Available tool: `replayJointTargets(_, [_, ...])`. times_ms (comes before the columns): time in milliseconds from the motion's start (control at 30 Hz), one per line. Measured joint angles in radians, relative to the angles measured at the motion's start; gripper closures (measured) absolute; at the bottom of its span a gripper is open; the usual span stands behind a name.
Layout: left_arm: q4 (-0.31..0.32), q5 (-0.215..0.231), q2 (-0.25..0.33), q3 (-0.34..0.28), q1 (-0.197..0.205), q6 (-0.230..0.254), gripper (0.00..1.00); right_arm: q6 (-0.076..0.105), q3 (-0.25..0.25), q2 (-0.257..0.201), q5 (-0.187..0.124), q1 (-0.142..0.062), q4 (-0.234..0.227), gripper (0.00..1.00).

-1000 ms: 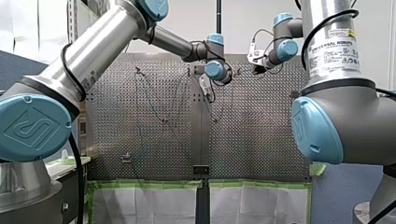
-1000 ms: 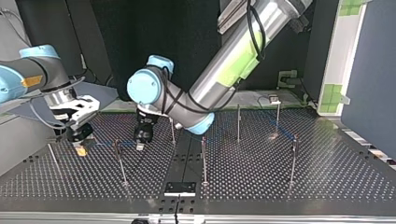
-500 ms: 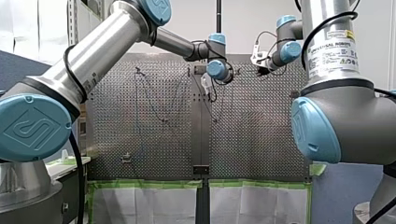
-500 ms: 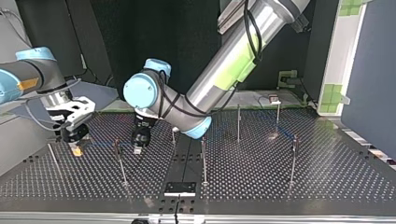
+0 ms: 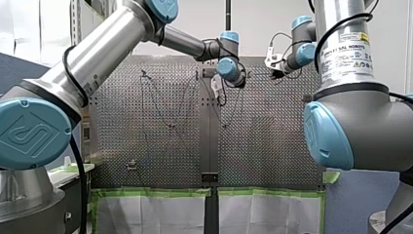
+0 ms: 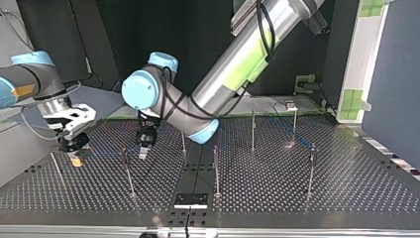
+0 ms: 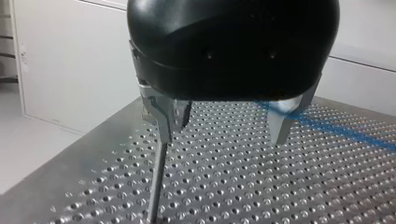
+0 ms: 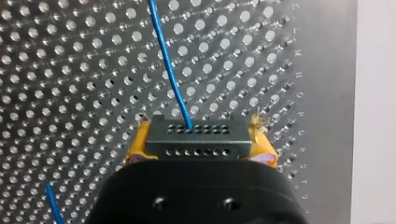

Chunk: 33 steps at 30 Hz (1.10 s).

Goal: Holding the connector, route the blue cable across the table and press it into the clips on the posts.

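A: Right hand status?
B: My right hand [image 6: 74, 150] is clamped on the connector [image 8: 196, 137], with yellow pads [image 8: 135, 147] at both ends of it. It hangs low over the bench [image 6: 277, 198] at the top view's left.
A: Cable?
B: The blue cable [image 8: 169, 70] exits the connector's face and runs off over the perforated plate, ahead of the hand. In the top view a faint blue line leads from the right hand toward the left one. Can't tell whether it sits in any clip.
A: Left hand?
B: My left hand [image 7: 223, 129] is spread wide, with nothing between its metal fingers [image 7: 163, 119]. In the top view it hangs above the bench between two of the posts [image 6: 127, 171], near the middle. In the wrist view a thin post [image 7: 155, 186] stands right below one finger; contact can't be told. The cable crosses the bench behind the other finger.
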Motion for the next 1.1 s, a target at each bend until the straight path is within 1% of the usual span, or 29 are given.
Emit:
replayJointTargets(233, [-0.059, -0.054, 0.033, -0.004, -0.033, 0.0, 0.0, 0.0, -0.007, 0.001, -0.009, -0.01, 0.001, 1.0])
replayJointTargets(433, [-0.112, -0.105, 0.047, -0.018, -0.082, 0.001, 0.0, -0.002, -0.007, 0.001, -0.01, -0.012, 0.002, 1.0])
replayJointTargets(567, [-0.133, -0.14, 0.071, -0.047, -0.117, 0.004, 0.0, -0.003, -0.007, 0.001, -0.01, -0.01, 0.004, 1.0])
replayJointTargets(633, [-0.127, -0.159, 0.087, -0.064, -0.132, 0.003, 0.0, -0.004, -0.007, 0.0, -0.01, -0.008, 0.005, 1.0])
replayJointTargets(700, [-0.115, -0.177, 0.104, -0.082, -0.139, 0.003, 0.0, -0.005, -0.007, 0.001, -0.01, -0.007, 0.005, 1.0])
replayJointTargets(967, [-0.055, -0.24, 0.168, -0.146, -0.134, 0.001, 0.0, -0.006, -0.007, 0.001, -0.01, -0.003, 0.005, 1.0])
replayJointTargets(1033, [-0.036, -0.247, 0.186, -0.163, -0.132, 0.001, 0.0, -0.006, -0.006, 0.001, -0.01, -0.001, 0.005, 1.0])
replayJointTargets(1100, [-0.018, -0.24, 0.204, -0.182, -0.132, 0.001, 0.0, -0.006, -0.006, 0.001, -0.01, 0.0, 0.005, 1.0])
